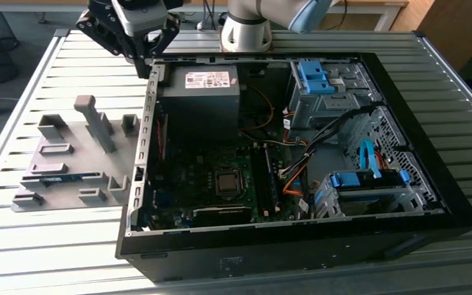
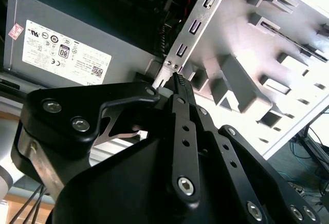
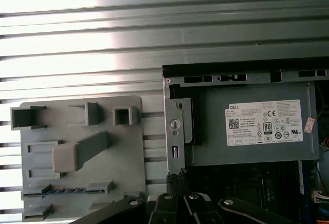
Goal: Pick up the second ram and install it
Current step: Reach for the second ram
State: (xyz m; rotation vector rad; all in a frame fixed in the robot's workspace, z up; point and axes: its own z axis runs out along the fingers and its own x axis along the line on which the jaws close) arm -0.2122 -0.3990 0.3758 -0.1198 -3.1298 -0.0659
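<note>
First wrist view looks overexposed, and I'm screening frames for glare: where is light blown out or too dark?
In the first wrist view glare washes the slatted table white, yet the second ram is readable; in the second wrist view the black gripper reads dark; in the exterior view light is even, the computer case shadowed inside.

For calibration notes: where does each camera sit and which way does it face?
Exterior view: off the arm, raised, looking down into the open computer case and grey holder plate; arm and shut tool show.
First wrist view: on the wrist, looking down on the plate, the second ram in it, and the power supply; the tool shows.
Second wrist view: on the wrist, looking obliquely along the tool.
Both wrist views share plate and power supply.
</note>
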